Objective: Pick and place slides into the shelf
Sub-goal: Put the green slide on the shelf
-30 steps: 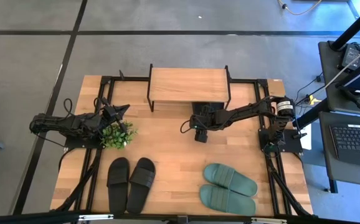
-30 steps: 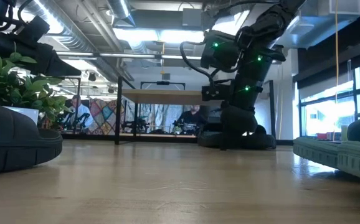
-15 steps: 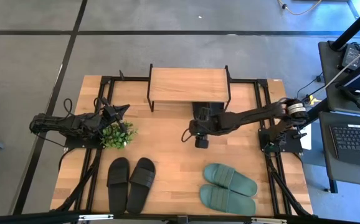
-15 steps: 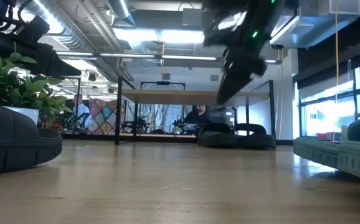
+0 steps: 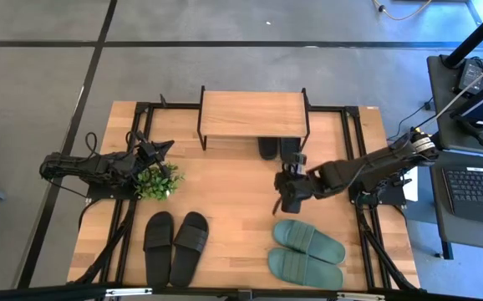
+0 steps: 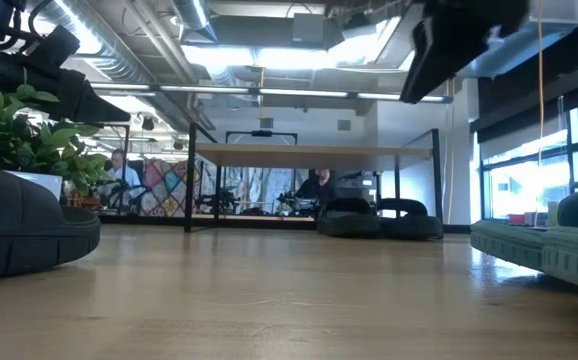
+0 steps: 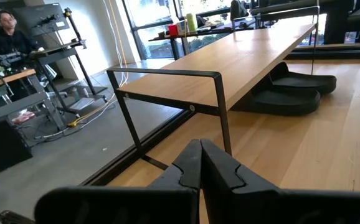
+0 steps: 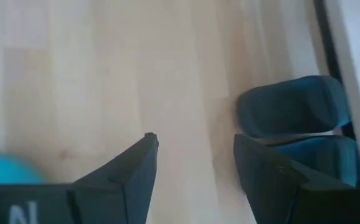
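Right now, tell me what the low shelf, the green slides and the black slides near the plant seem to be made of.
Low shelf with pale plank top: looks like light wood with visible grain, matte, on a thin black frame, probably metal.
Sage-green ribbed slides: seemingly moulded foam or rubber, matte, going by the ridged straps.
Matte black slides: likely the same soft foam or rubber; smooth, no sheen.

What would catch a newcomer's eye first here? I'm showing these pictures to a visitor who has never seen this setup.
Probably the sage-green ribbed pair of slides at the table's front right, with the right gripper open and empty just above them. Next, the matte black pair of slides at front left, and another black pair tucked under the small wooden-topped shelf at the back. The left gripper rests shut by a small green plant.
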You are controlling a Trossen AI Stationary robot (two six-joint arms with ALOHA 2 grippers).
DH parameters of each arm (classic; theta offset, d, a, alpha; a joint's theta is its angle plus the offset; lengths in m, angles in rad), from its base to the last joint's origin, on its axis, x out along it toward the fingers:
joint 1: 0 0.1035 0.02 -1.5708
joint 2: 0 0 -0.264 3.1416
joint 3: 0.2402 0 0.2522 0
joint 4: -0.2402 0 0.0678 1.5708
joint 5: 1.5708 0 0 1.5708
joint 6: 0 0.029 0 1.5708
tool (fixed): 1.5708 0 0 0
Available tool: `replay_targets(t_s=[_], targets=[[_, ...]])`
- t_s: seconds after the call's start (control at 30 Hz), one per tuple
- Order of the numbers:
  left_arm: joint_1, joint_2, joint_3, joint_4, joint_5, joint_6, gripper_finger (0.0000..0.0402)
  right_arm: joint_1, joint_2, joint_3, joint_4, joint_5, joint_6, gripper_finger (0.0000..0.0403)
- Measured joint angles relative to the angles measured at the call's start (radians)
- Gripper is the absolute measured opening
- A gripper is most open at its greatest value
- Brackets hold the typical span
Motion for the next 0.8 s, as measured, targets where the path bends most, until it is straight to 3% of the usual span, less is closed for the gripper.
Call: replay_targets(t_s=[0.47, 0.63, 0.8], targets=[[0.000, 0.000, 0.000, 0.000, 0.000, 0.001, 0.0000, 0.181, 0.000, -0.080, -0.085, 0.024, 0.156, 0.0211], [0.000, 0.000, 0.000, 0.000, 0.000, 0.001, 0.0000, 0.273, 0.000, -0.080, -0.133, -0.060, 0.141, 0.0211], [0.000, 0.000, 0.000, 0.000, 0.000, 0.001, 0.0000, 0.367, 0.000, -0.080, -0.160, -0.063, 0.152, 0.0211]])
